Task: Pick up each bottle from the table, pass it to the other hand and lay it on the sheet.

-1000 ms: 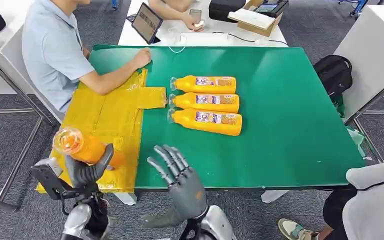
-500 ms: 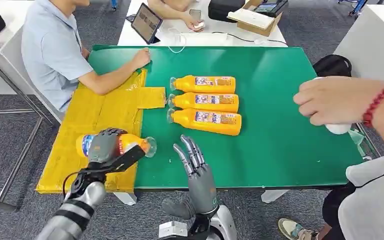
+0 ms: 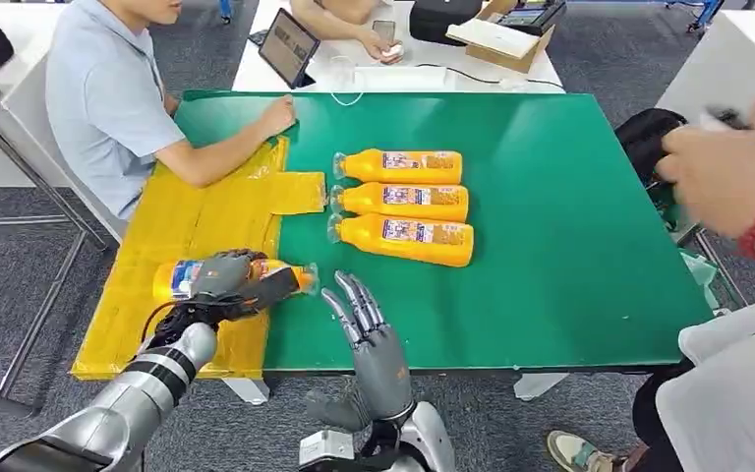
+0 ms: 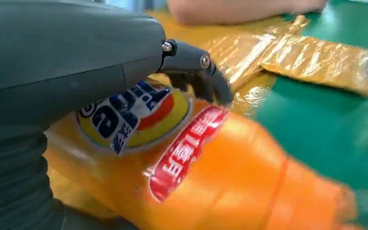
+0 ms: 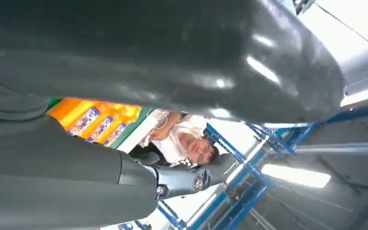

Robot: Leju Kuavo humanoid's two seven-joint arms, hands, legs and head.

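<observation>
My left hand grips a bottle lying on the sheet. Its label writing is unreadable. My right hand is spread, holding nothing.

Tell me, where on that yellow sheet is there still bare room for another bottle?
The yellow sheet is bare between the seated person's forearm and the bottle that the left hand holds at its near end. That near end is crowded. The flap beside the three bottles is narrow.
</observation>
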